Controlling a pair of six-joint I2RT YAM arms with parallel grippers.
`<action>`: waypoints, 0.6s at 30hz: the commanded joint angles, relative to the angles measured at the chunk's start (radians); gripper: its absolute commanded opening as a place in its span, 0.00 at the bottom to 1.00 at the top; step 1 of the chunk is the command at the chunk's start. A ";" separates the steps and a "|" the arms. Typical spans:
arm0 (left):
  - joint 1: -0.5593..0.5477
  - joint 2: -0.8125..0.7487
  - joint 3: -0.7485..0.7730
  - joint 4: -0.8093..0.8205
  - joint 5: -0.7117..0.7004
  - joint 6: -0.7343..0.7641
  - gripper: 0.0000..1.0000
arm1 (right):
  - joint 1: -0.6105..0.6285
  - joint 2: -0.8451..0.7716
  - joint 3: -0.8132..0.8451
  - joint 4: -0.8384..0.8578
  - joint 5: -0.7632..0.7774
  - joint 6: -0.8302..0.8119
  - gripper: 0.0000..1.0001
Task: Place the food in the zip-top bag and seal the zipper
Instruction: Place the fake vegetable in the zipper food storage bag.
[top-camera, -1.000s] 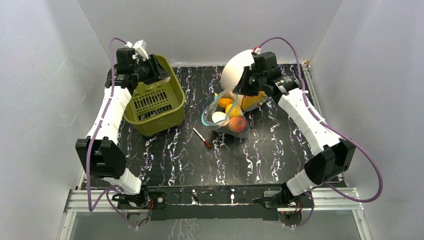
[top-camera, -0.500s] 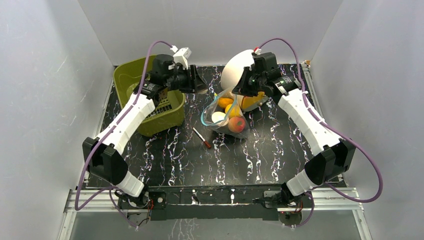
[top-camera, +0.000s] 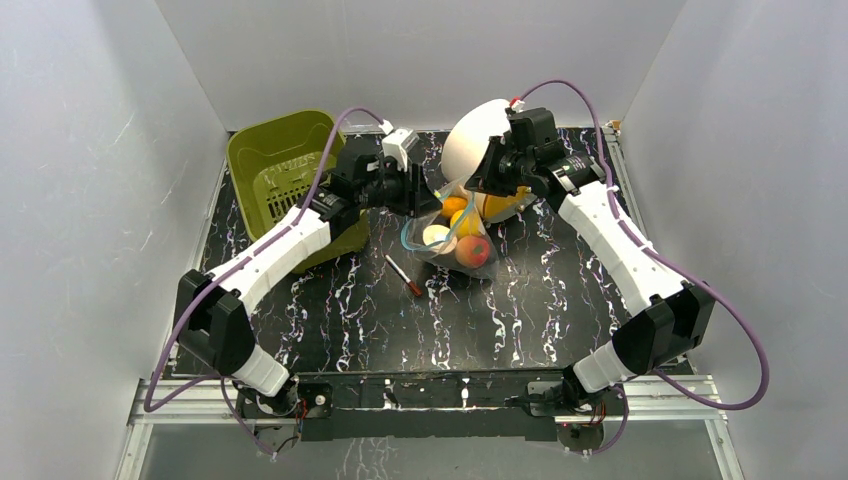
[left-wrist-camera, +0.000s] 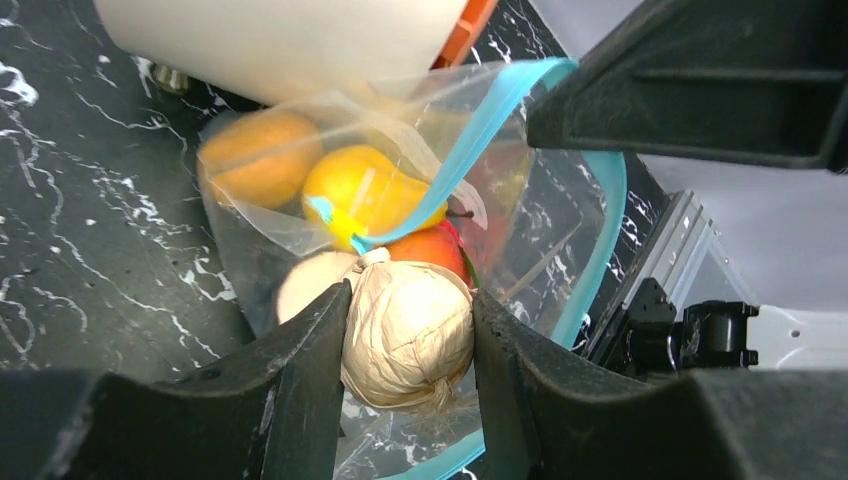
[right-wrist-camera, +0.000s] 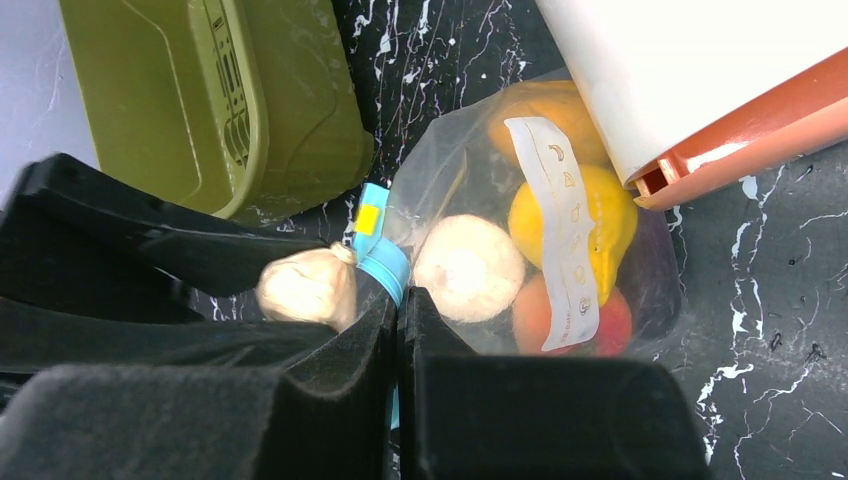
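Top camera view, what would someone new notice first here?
The clear bag of bright toy fruit at the back middle of the black marbled table draws the eye. The left gripper holds a beige ball at the bag's open mouth, while the right gripper is shut on its blue zipper strip. An olive-green basket stands at the back left.

Left pincer (left-wrist-camera: 410, 335) is clamped partway, right pincer (right-wrist-camera: 398, 300) pressed fully closed, both reaching inward toward each other.

Basket (top-camera: 280, 180) left of bag (top-camera: 408, 240) — pen (top-camera: 403, 275) nearer.
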 joint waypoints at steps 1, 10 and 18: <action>-0.030 -0.047 -0.043 0.101 0.040 0.041 0.25 | -0.007 -0.054 0.006 0.082 -0.010 0.013 0.00; -0.052 -0.058 -0.062 0.108 0.061 0.126 0.35 | -0.008 -0.054 0.005 0.080 -0.019 -0.001 0.00; -0.059 -0.055 -0.050 0.187 0.164 0.071 0.29 | -0.007 -0.044 0.012 0.083 -0.023 -0.010 0.00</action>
